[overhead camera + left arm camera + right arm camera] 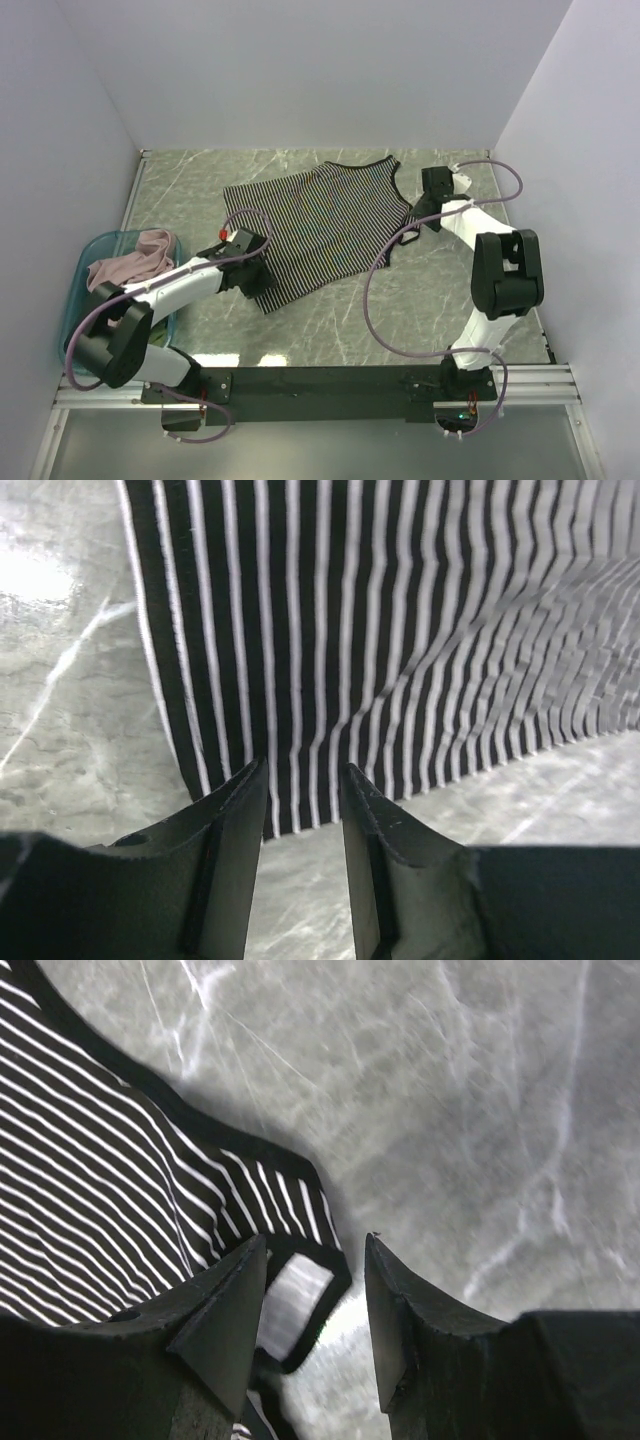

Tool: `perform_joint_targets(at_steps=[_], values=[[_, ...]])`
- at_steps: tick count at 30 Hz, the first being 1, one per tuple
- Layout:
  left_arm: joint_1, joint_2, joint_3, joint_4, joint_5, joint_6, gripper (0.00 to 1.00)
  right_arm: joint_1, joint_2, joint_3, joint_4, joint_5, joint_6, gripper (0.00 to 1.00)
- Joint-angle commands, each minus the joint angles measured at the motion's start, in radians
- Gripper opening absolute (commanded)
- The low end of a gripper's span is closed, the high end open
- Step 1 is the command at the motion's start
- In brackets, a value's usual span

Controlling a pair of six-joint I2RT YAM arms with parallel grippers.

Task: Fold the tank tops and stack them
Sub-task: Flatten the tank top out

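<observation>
tub [72, 300]: teal, at the near left of the table [420, 300], with a pink tank top [140, 255] heaped inside, not yet folded.
left gripper [303, 775]: low at the near left corner of the striped tank top [320, 215], jaws part open, the hem [290, 825] in the gap between them, no pinch visible.
striped tank top: spread out mid-table, slightly askew, neck toward the far right.
right gripper [315, 1245]: at the near right shoulder strap [290, 1190], jaws apart astride it, not clamped.
step: likely taking hold of two ends for the first fold.
next move: both jaws need to shut on cloth alone, then lift and carry together so the fold lands even.
</observation>
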Motion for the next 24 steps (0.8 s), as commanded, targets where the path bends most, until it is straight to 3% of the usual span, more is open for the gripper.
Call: perform_joint_targets(at_steps=[1,13,17,21,24], values=[[-0.004,0.037,0.034,-0.004,-0.03,-0.021,0.41,-0.007,0.043,0.065,-0.018,0.005,0.0,0.51],[0.026,0.147,0.036,-0.016,-0.06,-0.025,0.38,-0.005,0.11,0.066,-0.035,-0.028,0.001,0.49],[0.056,0.143,0.028,-0.014,-0.059,-0.018,0.38,-0.005,0.132,0.096,-0.052,-0.03,0.0,0.28],[0.094,0.137,0.025,-0.019,-0.057,-0.001,0.38,-0.004,0.146,0.109,-0.066,-0.038,-0.009,0.28],[0.111,0.134,0.021,-0.017,-0.053,0.01,0.37,-0.004,0.155,0.122,-0.086,-0.042,-0.017,0.38]])
